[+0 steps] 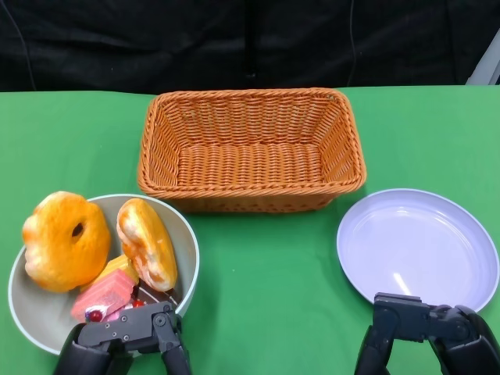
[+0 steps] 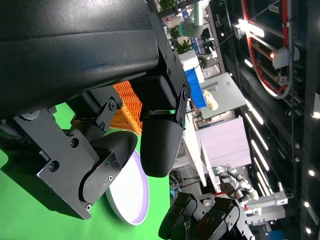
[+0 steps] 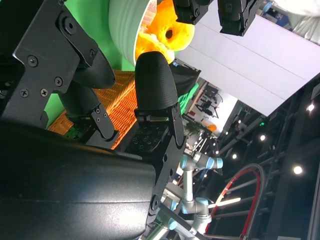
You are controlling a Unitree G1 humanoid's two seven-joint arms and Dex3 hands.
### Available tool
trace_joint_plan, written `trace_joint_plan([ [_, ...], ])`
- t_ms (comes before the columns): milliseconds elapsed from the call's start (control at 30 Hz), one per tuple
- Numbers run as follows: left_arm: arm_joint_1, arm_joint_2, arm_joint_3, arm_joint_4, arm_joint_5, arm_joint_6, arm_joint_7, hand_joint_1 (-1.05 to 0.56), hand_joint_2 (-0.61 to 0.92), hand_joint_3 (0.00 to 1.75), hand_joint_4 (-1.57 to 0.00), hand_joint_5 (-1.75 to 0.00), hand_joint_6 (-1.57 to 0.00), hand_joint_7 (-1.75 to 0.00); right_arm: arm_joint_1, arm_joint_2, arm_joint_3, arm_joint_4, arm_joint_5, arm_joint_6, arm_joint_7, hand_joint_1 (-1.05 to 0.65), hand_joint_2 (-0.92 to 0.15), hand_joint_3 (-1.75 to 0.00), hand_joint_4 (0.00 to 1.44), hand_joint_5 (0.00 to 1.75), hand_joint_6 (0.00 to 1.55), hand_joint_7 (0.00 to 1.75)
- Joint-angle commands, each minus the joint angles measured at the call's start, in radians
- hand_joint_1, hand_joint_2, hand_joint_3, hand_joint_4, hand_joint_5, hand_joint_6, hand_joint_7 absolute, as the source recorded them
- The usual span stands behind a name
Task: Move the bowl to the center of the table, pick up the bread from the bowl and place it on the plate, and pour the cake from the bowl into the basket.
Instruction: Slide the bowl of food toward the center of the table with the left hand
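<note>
A grey-green bowl (image 1: 191, 258) sits at the table's near left. It holds two orange ring-shaped breads (image 1: 64, 241) (image 1: 147, 244) and a pink and yellow cake slice (image 1: 105, 293) with red cherries. My left hand (image 1: 129, 340) hovers at the bowl's near rim with its fingers apart and nothing in them. The white plate (image 1: 418, 246) lies at the near right, and my right hand (image 1: 426, 336) is at its near edge, also holding nothing. The right wrist view shows the bowl (image 3: 122, 25) and a bread (image 3: 167, 32) beyond my right hand's fingers (image 3: 155, 80).
An orange wicker basket (image 1: 250, 98) stands at the middle back, with nothing in it. Green cloth covers the table (image 1: 266, 289) between bowl and plate. The left wrist view shows the plate (image 2: 135, 195), the basket (image 2: 125, 105) and my right hand (image 2: 205, 220).
</note>
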Motion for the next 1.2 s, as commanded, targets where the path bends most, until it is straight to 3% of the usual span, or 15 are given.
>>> trace_joint_plan([
  [33,0.001,0.011,0.007,0.002,-0.008,-0.010,-0.004,-0.04,0.29,1.55,-1.04,-1.59,-0.98,-1.42,0.000,0.001,0.010,0.001,-0.019,-0.009,-0.003,0.15,-0.06,-1.75,1.01,1.67,0.98,1.42],
  [567,0.000,0.014,0.019,-0.014,-0.001,-0.014,0.001,0.01,0.31,1.55,-1.04,-1.58,-0.98,-1.42,0.002,0.003,0.010,-0.004,-0.025,-0.010,-0.006,0.13,-0.07,-1.75,1.01,1.68,0.97,1.43],
  [633,-0.014,0.042,0.033,-0.018,-0.015,-0.009,-0.019,0.02,0.31,1.56,-0.97,-1.52,-0.92,-1.37,-0.001,0.002,0.010,0.000,-0.022,-0.014,-0.006,0.12,-0.07,-1.75,1.01,1.68,0.97,1.43],
  [667,-0.019,0.059,0.047,-0.026,-0.012,-0.001,-0.024,0.00,0.33,1.51,-0.92,-1.47,-0.90,-1.29,-0.002,0.002,0.009,0.001,-0.022,-0.017,-0.006,0.12,-0.07,-1.75,1.01,1.68,0.97,1.43],
  [700,-0.022,0.070,0.056,-0.031,-0.009,0.005,-0.026,-0.05,0.40,1.30,-0.87,-1.33,-0.88,-1.11,-0.002,0.001,0.008,0.002,-0.022,-0.018,-0.007,0.12,-0.07,-1.75,1.01,1.68,0.97,1.43],
  [800,-0.021,0.100,0.074,-0.055,-0.005,0.034,-0.031,-0.09,0.47,1.13,-0.84,-1.23,-0.88,-0.98,-0.002,0.001,0.008,-0.002,-0.024,-0.014,-0.007,0.11,-0.07,-1.75,1.01,1.68,0.96,1.43],
  [867,-0.017,0.127,0.089,-0.081,-0.004,0.068,-0.039,-0.19,0.63,0.72,-0.75,-1.01,-0.85,-0.63,-0.001,0.000,0.008,-0.007,-0.025,-0.006,-0.005,0.11,-0.07,-1.75,1.01,1.68,0.96,1.43],
  [967,-0.014,0.164,0.111,-0.113,-0.009,0.102,-0.050,-0.29,0.79,0.40,-0.67,-0.88,-0.76,-0.38,-0.001,0.001,0.011,-0.009,-0.022,0.000,-0.003,0.11,-0.07,-1.75,1.01,1.69,0.96,1.44],
  [1067,-0.014,0.177,0.129,-0.128,-0.004,0.118,-0.051,-0.31,0.85,0.28,-0.65,-0.85,-0.75,-0.32,-0.001,0.003,0.012,-0.011,-0.024,0.003,-0.003,0.12,-0.07,-1.75,1.01,1.69,0.96,1.44],
  [1133,-0.031,0.196,0.189,-0.118,0.023,0.105,-0.035,-0.37,0.89,0.21,-0.52,-0.75,-0.62,-0.22,-0.003,0.006,0.016,-0.013,-0.027,0.007,-0.004,0.12,-0.07,-1.75,1.01,1.69,0.96,1.44],
  [1200,-0.039,0.199,0.213,-0.113,0.033,0.098,-0.032,-0.39,0.91,0.16,-0.47,-0.70,-0.58,-0.18,-0.003,0.008,0.018,-0.013,-0.028,0.009,-0.004,0.13,-0.07,-1.75,1.01,1.69,0.96,1.44],
])
